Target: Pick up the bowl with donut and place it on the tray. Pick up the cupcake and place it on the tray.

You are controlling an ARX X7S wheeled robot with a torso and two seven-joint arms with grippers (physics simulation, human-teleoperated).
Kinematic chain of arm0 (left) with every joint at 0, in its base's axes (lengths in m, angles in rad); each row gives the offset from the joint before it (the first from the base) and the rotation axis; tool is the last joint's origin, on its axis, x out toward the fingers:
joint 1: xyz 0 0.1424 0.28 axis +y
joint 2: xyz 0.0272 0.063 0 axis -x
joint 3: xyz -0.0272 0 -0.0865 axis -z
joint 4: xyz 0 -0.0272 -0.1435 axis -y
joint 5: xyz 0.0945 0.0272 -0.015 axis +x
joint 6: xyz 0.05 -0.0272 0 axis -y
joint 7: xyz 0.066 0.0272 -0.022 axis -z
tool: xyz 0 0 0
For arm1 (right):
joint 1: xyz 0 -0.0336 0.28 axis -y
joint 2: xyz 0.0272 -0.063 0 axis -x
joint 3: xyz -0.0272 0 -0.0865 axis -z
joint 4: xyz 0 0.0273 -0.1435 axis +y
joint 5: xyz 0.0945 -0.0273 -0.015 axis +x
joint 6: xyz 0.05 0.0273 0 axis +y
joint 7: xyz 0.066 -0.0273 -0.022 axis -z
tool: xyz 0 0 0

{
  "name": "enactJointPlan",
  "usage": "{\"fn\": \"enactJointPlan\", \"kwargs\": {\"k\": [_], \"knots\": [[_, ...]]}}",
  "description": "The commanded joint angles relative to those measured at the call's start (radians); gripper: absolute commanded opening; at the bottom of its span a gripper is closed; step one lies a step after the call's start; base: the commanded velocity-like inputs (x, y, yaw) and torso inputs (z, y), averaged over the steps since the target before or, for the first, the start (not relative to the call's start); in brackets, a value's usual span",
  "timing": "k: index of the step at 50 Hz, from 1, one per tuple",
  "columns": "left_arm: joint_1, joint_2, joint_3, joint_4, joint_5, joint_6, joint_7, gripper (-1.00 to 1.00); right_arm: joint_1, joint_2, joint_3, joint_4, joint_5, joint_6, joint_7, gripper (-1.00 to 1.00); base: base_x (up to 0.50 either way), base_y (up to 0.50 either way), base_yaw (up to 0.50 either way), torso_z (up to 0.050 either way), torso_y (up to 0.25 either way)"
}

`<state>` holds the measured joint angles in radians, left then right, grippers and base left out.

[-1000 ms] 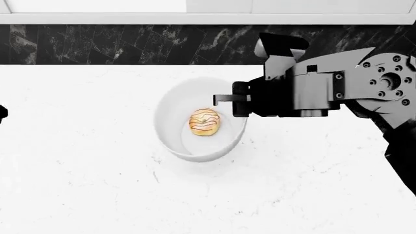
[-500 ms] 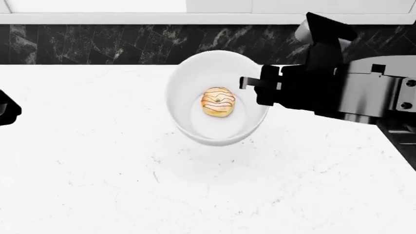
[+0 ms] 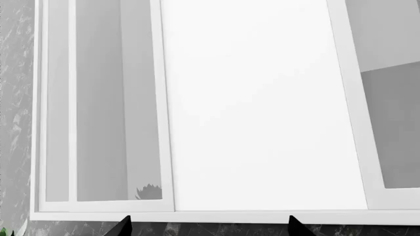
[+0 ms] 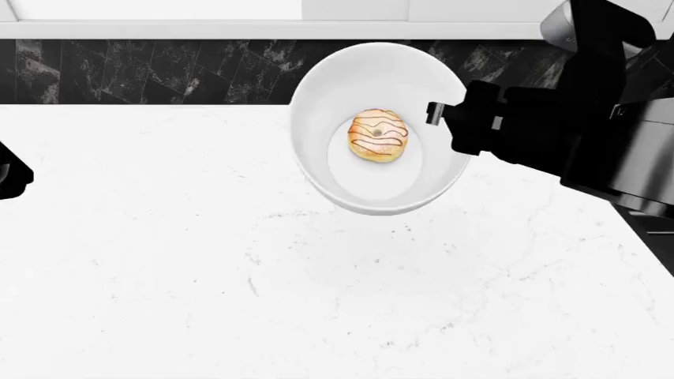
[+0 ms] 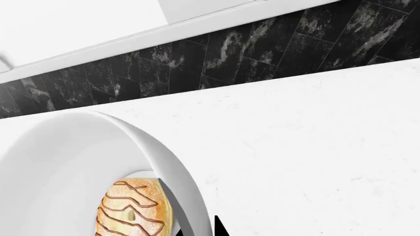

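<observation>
Bowl (image 4: pixel 381 130): round, deep, glossy white, smooth walls, held clear of the surface (image 4: pixel 263 276) with a soft shadow under it. In the head view it sits at about 12 o'clock, its far rim overlapping the dark backsplash (image 4: pixel 158 71). Donut (image 4: pixel 378 136): small tan ring, pale icing, dark brown squiggle stripes, lying on the bowl floor near centre.

Right gripper (image 4: pixel 437 117): black, blocky, reaching in from 3 o'clock; its jaws are closed onto the bowl's rim at the 3 o'clock side, one finger inside the wall, the bowl hanging from that pinch. The right wrist view shows the thin curved rim (image 5: pixel 167 162) edge-on, the donut (image 5: pixel 135 209) below it, and a black fingertip (image 5: pixel 219 227) just outside the wall.

Surface: white stone with faint grey veining, flat, matte. Backsplash: black marbled tiles along the far edge. Broad open room from 6 to 9 o'clock.

Left gripper (image 3: pixel 206 226): only two black fingertips show, set well apart, nothing between them, facing white cabinet panels (image 3: pixel 256 98). A dark part of the left arm (image 4: pixel 11 175) sits at 9 o'clock.
</observation>
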<state>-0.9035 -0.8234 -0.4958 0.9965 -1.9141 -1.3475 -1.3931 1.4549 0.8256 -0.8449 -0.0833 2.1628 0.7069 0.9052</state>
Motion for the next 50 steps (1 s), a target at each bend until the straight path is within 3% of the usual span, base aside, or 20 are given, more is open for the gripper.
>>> {"fn": "enactJointPlan", "kwargs": {"k": [1, 5, 35, 50], "knots": [[-0.003, -0.01, 0.009, -0.001, 0.0, 0.013, -0.008, 1.0, -0.014, 0.04, 0.058, -0.061, -0.016, -0.046, -0.03, -1.0, 0.0, 0.0, 0.0, 0.0, 0.0], [-0.004, -0.013, 0.014, -0.001, -0.001, 0.018, -0.011, 1.0, -0.025, 0.052, 0.067, -0.078, -0.018, -0.054, -0.039, -1.0, 0.0, -0.03, 0.0, 0.0, 0.003], [0.016, 0.003, -0.022, 0.016, 0.038, -0.002, 0.046, 1.0, -0.057, 0.089, 0.084, -0.122, -0.021, -0.064, -0.059, -1.0, -0.11, -0.5, 0.0, 0.0, 0.0], [-0.007, -0.034, 0.017, 0.014, -0.013, 0.042, -0.017, 1.0, -0.055, 0.095, 0.087, -0.126, -0.021, -0.06, -0.062, -1.0, -0.05, -0.5, 0.0, 0.0, 0.0]]}}
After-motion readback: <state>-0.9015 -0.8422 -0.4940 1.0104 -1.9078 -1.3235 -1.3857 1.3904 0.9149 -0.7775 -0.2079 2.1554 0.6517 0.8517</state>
